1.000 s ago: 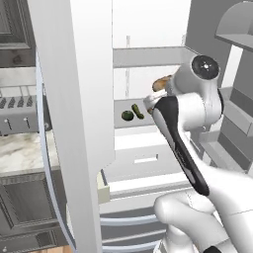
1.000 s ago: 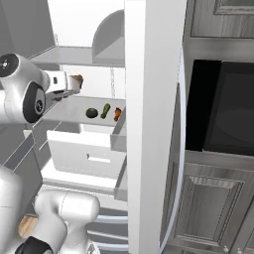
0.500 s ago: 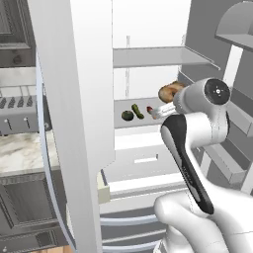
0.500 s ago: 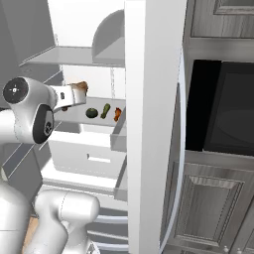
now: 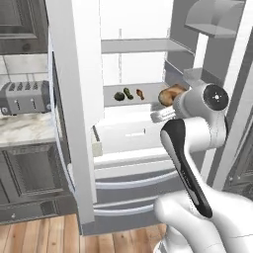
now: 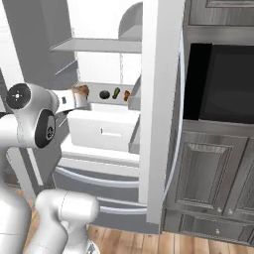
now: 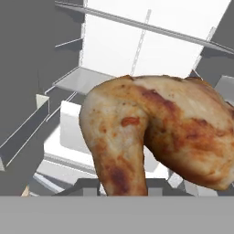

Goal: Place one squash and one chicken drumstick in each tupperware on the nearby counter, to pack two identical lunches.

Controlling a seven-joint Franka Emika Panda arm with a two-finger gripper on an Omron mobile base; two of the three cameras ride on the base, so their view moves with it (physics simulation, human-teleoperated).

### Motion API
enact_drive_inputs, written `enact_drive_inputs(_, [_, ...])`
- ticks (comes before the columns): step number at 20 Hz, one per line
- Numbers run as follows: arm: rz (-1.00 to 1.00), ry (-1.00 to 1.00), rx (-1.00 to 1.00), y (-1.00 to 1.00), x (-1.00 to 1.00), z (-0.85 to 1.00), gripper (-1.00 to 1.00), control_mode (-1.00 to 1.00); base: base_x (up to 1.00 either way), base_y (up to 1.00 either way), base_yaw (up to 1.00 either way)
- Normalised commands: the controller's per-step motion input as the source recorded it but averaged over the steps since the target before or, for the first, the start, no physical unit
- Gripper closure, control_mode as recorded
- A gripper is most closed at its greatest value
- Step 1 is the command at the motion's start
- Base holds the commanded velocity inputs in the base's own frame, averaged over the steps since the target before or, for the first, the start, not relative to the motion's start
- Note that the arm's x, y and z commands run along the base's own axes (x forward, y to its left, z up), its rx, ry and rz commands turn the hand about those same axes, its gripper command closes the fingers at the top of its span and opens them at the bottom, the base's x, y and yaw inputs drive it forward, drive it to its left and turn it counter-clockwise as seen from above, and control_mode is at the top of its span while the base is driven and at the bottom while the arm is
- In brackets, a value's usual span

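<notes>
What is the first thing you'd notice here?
A plump golden-brown roasted chicken drumstick looms large in the hand view, held in the white robot's hand in front of the open white fridge. On the fridge shelf sit two dark green squashes and a slimmer orange-brown drumstick.

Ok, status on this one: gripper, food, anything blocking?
Gripper shut on drumstick, outside the fridge. Two squash and second drumstick on fridge shelf. Open fridge door stands toward the toaster.
</notes>
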Motion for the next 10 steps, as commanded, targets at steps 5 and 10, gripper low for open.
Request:
enact_drive_inputs(5, [0.0, 0.0, 0.0, 0.0, 0.0, 0.0, 1.0, 1.0, -0.92, 0.14, 0.0])
enact_drive_inputs(10, [0.0, 0.0, 0.0, 0.0, 0.0, 0.0, 1.0, 1.0, -0.45, 0.89, -0.02])
